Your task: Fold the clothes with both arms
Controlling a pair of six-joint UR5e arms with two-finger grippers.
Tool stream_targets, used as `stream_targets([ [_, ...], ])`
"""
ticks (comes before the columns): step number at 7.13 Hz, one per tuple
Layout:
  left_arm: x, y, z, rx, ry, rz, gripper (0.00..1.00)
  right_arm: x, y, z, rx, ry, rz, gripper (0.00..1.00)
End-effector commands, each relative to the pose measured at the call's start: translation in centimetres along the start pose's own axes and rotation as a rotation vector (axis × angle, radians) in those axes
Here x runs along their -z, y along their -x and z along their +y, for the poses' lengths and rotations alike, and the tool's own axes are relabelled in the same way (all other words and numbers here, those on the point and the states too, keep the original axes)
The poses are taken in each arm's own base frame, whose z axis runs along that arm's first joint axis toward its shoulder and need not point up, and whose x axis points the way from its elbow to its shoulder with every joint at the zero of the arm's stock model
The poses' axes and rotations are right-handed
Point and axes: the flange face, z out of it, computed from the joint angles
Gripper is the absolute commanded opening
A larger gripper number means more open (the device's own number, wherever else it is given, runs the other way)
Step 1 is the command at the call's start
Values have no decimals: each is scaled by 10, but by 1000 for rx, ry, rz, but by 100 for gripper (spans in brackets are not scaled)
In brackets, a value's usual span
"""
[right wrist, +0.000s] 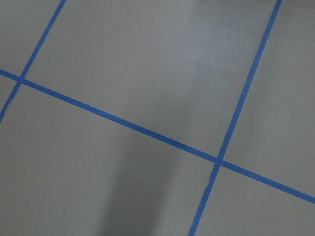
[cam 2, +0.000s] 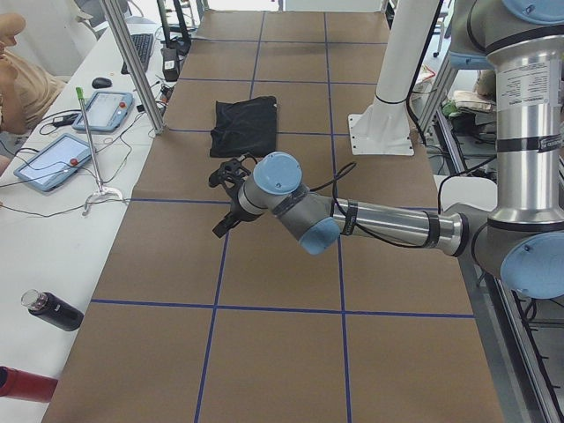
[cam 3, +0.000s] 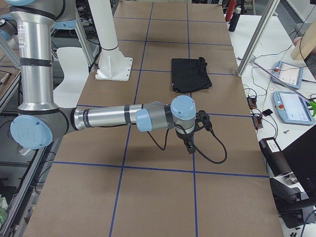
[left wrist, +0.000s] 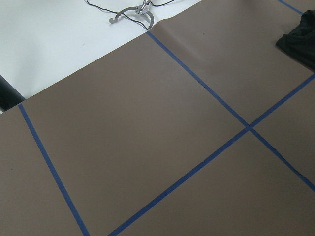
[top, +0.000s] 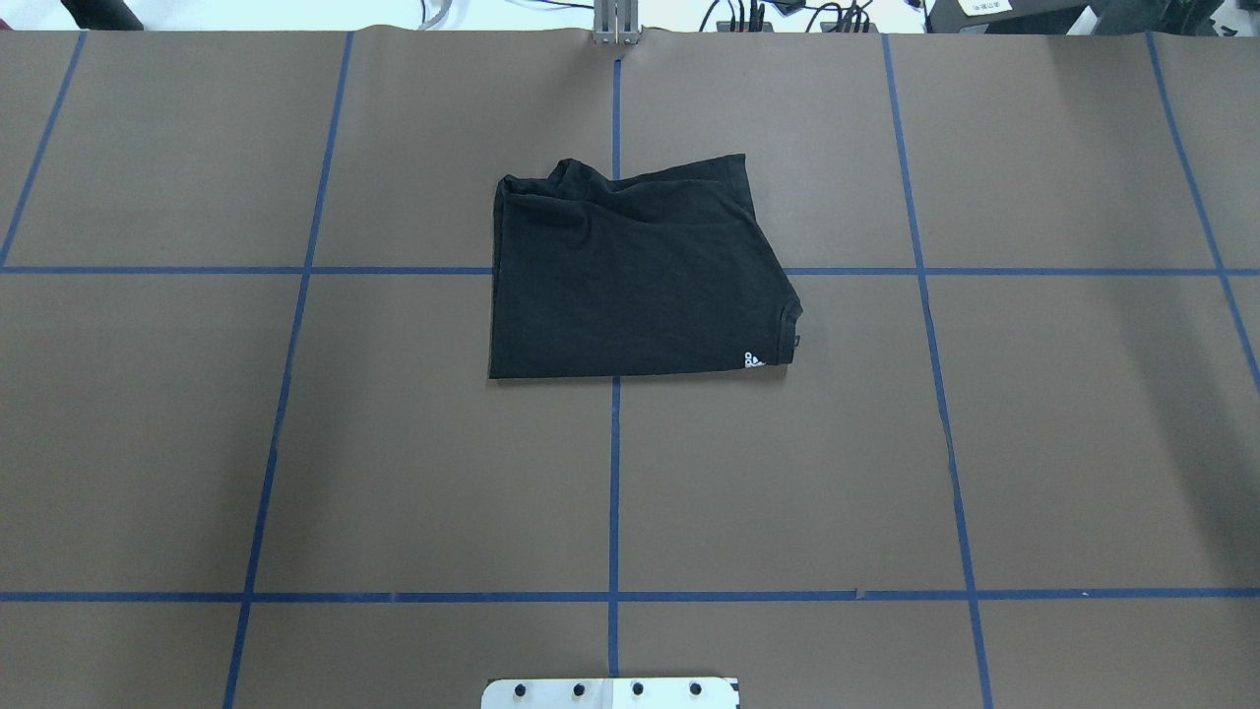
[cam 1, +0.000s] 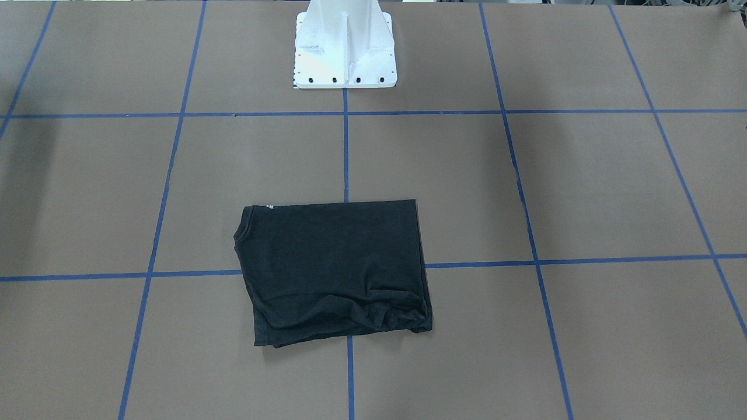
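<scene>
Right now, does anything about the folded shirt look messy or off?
Yes. The shirt isn't a clean rectangle. In the overhead view its far edge is bunched and wrinkled, and its right side slants outward toward the sleeve.

I see the white pedestal (cam 1: 344,46) bolted to the brown table (cam 1: 583,186), with a blue tape line (cam 1: 345,151) running straight out from it. Across the table from the pedestal, a white side desk (cam 2: 35,256) holds a teach pendant (cam 2: 53,161) and a black bottle (cam 2: 53,310).
</scene>
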Motion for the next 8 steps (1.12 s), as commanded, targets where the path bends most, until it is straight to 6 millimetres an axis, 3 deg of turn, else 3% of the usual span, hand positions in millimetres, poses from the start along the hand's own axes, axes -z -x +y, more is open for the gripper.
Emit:
stream_targets([
  [1,-1,1,-5,-1,-1,-6,100,-2,7,-2,13,10,47,100],
  [8,-4,9,-15,77,-7,-41,100,-12,2,6,-91,25,-1,100],
])
